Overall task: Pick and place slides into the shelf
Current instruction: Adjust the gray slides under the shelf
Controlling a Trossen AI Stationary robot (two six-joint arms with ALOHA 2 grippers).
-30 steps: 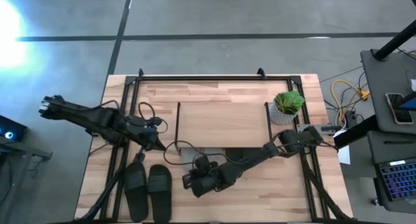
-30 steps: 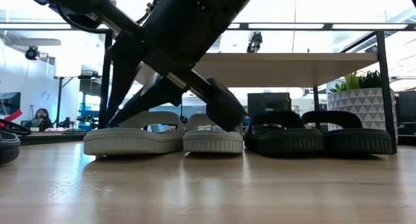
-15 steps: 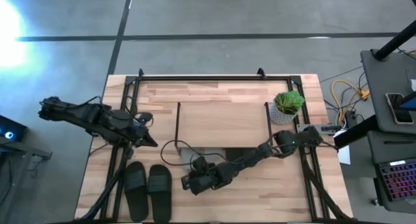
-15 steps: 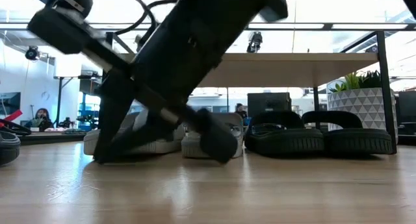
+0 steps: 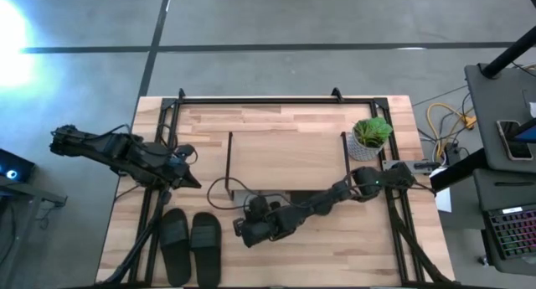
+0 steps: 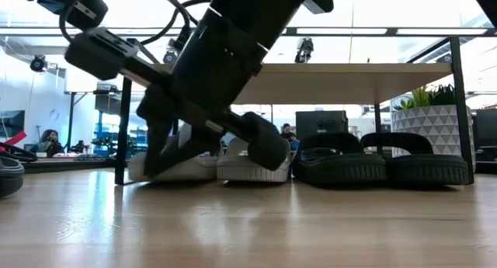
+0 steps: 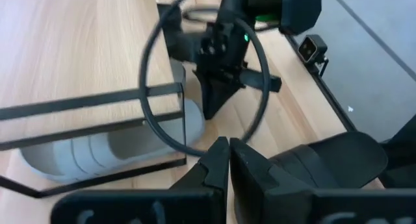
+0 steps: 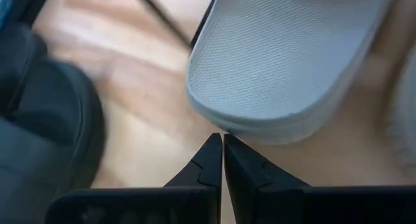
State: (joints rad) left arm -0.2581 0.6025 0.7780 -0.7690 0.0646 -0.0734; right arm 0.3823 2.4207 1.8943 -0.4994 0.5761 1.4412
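The shelf [image 5: 285, 159] stands mid-table. Under its board two light grey slides [image 6: 182, 165] [image 6: 252, 165] and two black slides [image 6: 339, 163] [image 6: 423, 163] rest on their soles in a row. Another black pair [image 5: 176, 236] [image 5: 206, 239] lies flat near the table's front left. My right gripper [image 8: 220, 143] is shut, low in front of the shelf's left end, at the left grey slide [image 8: 279, 68]. My left gripper [image 5: 194, 183] is shut and hangs above the table left of the shelf, touching nothing. My right gripper pushes with its shut fingertips [image 8: 211, 149] against the rim of the left grey slide's rounded end [image 8: 224, 128]. The fingers slant down at it from the table's near right side. The slide lies flat on the table under the shelf.
A potted plant [image 5: 369, 138] stands beside the shelf's right end. The shelf's thin black wire legs [image 7: 97, 104] frame the grey slide, and a looped black cable [image 7: 156, 87] hangs near them. Bare table lies along the front edge, right of the black pair.
My right gripper has sunk toward the table and pushed the left grey slide: its left end, which stuck out past the shelf's left leg, now lies inside that leg. My left gripper has drawn back a little toward the table's left edge. Both stayed shut.
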